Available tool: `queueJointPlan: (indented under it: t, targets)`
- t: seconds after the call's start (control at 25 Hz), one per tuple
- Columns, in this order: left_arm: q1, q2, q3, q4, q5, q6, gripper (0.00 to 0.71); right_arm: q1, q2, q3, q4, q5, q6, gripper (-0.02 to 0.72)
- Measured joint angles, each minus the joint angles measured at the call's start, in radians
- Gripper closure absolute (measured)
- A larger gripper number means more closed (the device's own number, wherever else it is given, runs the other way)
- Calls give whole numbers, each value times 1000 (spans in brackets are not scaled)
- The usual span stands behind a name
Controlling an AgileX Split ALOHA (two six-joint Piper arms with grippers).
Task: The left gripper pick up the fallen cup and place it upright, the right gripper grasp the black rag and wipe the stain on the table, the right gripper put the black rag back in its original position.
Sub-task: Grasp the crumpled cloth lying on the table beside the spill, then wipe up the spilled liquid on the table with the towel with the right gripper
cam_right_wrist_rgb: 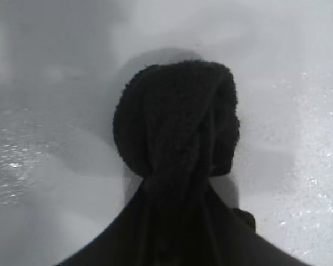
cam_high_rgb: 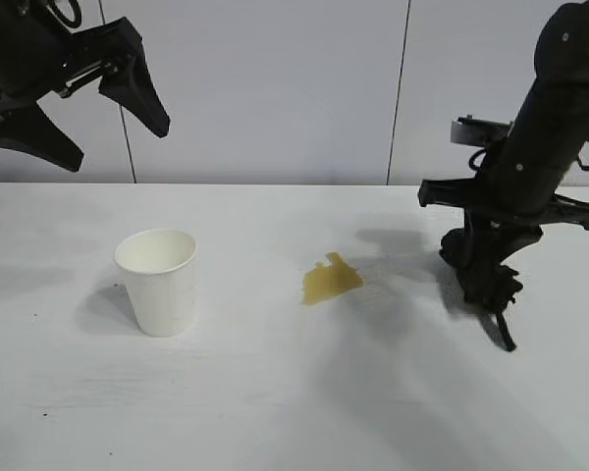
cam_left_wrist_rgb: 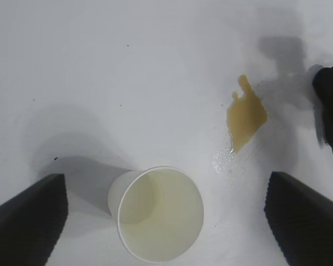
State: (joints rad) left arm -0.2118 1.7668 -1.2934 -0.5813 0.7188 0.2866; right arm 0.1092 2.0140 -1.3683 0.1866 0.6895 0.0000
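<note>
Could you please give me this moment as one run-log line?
cup upright | stain unwiped | right tool pinching black rag | left tool open, raised

Robot lab test bench, bare white table (cam_high_rgb: 275, 412), plain panelled white wall (cam_high_rgb: 275, 88), two mounted black arms

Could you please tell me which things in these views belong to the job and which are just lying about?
Belonging to the job:
- cup, upright
- stain
- black rag, in the right pincer
- left pincer, open, raised above the table

Just lying about:
- nothing else on the table; only the wall panels behind
</note>
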Motion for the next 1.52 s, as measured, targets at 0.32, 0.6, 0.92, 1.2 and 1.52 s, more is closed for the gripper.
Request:
queueJointPlan:
  t: [0.32,0.6,0.92,1.2,1.52]
  targets:
    - [0,0,0,0,7,0,16,98,-87,-1,95,-11,-55,585]
    - [0,0,0,11,12,0,16,270,-9,-55,100,-98,-49,585]
    - [0,0,0,13,14,0,16,316,180,-170,42,-105,-10,585]
    - [0,0,0,13,14,0,16,313,198,-180,-205,-106,177,585]
    - [0,0,0,15,14,0,16,176,197,-181,-326,-81,261,585]
